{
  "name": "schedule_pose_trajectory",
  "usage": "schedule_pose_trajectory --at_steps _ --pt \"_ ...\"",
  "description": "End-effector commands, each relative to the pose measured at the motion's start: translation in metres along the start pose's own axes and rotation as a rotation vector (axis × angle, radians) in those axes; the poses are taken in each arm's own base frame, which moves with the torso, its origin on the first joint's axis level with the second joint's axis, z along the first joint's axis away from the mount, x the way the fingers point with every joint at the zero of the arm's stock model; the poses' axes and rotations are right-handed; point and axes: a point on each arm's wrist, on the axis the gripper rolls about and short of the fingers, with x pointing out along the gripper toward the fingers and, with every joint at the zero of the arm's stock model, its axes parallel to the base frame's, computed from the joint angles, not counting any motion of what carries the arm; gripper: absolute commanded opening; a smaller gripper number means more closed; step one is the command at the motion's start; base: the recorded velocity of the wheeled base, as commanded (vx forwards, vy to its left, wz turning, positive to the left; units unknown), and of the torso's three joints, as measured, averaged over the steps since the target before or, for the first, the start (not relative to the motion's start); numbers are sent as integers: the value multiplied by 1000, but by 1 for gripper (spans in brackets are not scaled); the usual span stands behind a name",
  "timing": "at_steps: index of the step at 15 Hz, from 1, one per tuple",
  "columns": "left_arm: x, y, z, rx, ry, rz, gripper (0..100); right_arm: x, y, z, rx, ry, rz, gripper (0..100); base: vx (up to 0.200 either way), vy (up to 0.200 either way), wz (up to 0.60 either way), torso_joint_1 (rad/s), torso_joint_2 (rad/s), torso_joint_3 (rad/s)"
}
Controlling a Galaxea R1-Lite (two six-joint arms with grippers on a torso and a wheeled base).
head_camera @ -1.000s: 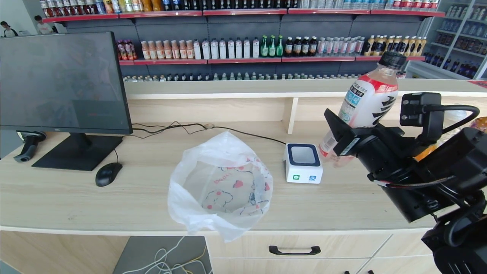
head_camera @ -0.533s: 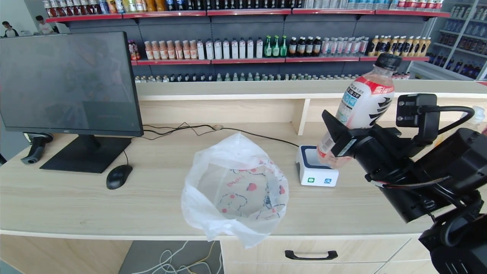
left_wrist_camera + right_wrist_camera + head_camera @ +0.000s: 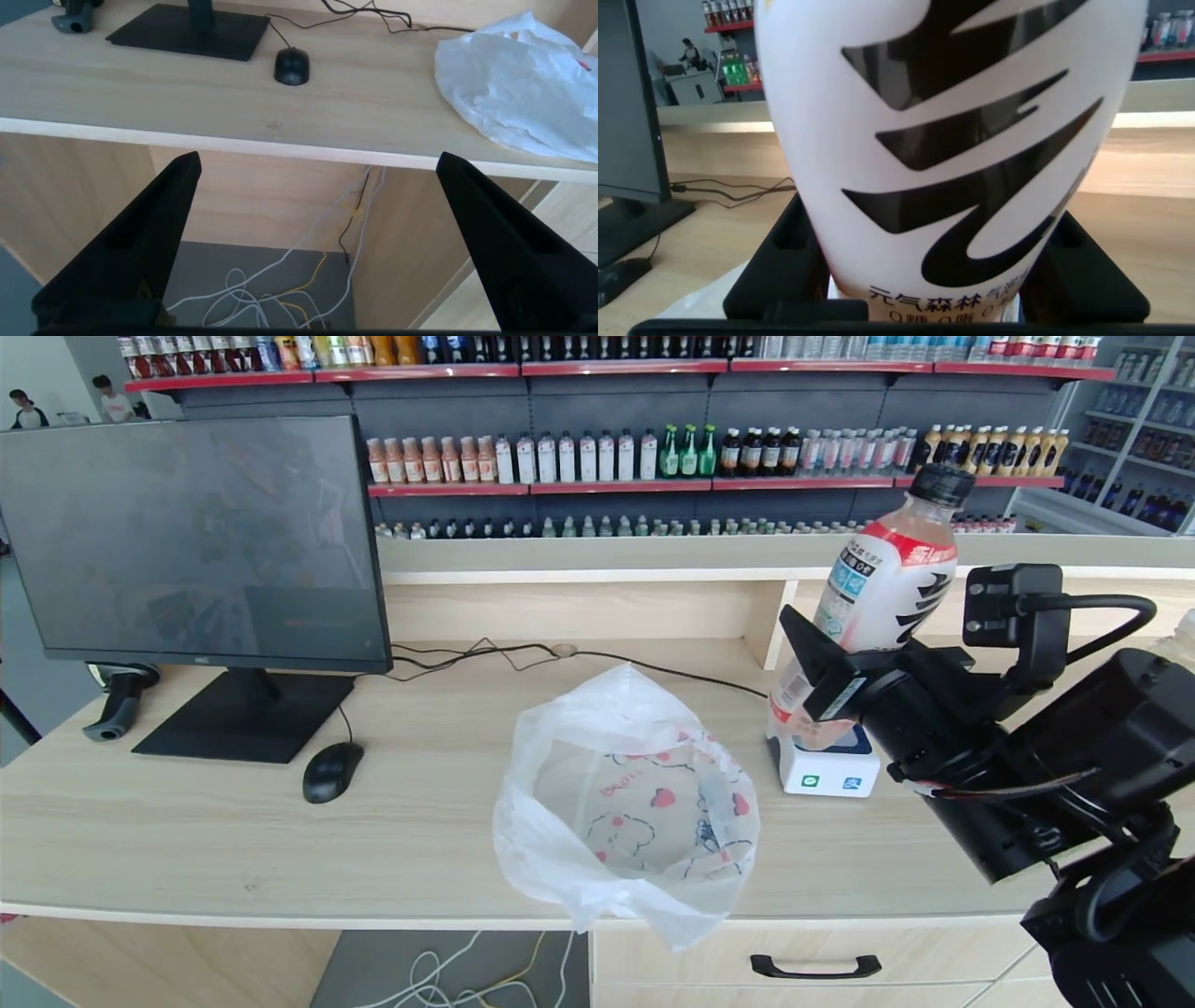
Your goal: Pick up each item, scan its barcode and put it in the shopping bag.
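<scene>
My right gripper [image 3: 834,683] is shut on the lower part of a clear drink bottle [image 3: 885,581] with a black cap and a white, red and black label. The bottle tilts slightly, and its base hangs just above the white barcode scanner [image 3: 827,773] on the counter. In the right wrist view the bottle's striped label [image 3: 952,140] sits between the dark fingers [image 3: 785,257]. The white plastic shopping bag [image 3: 635,803] stands open at the counter's front edge, left of the scanner. My left gripper [image 3: 318,177] is open, low in front of the counter edge, with the mouse ahead and the bag [image 3: 523,79] off to the right.
A monitor [image 3: 196,541], a black mouse [image 3: 331,772] and a handheld scanner [image 3: 117,695] occupy the counter's left side. Cables [image 3: 485,658] run along the back. A raised shelf with a divider [image 3: 780,611] backs the counter. A drawer handle [image 3: 815,967] sits below.
The head camera has turned, shifting the whole scene rightward in the picture. Relative to the scanner, the bottle in my right gripper has moved left, from beside it to directly over it.
</scene>
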Motion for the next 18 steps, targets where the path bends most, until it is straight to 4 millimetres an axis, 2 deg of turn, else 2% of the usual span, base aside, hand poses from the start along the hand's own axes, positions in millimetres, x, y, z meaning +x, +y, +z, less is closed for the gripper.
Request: schedule_pose_trajectory --at_steps 1,6,10,14,17,18 --pt "0 0 0 1 -2 1 100 3 0 1 2 -10 -4 0 0 0 0 0 0 0" --pt "0 0 0 2 -3 1 100 2 0 -3 -3 3 -3 0 0 0 600 4 4 0" --pt "0 0 0 2 -3 1 100 14 9 -14 -5 12 11 0 0 0 0 0 0 0" --pt "0 0 1 1 -8 1 100 25 24 -46 -12 71 46 0 0 0 0 0 0 0" --pt "0 0 0 -5 -5 2 100 42 28 -62 -8 67 40 0 0 0 0 0 0 0" --pt "0 0 1 -2 -3 1 100 48 31 -74 -13 80 42 0 0 0 0 0 0 0"
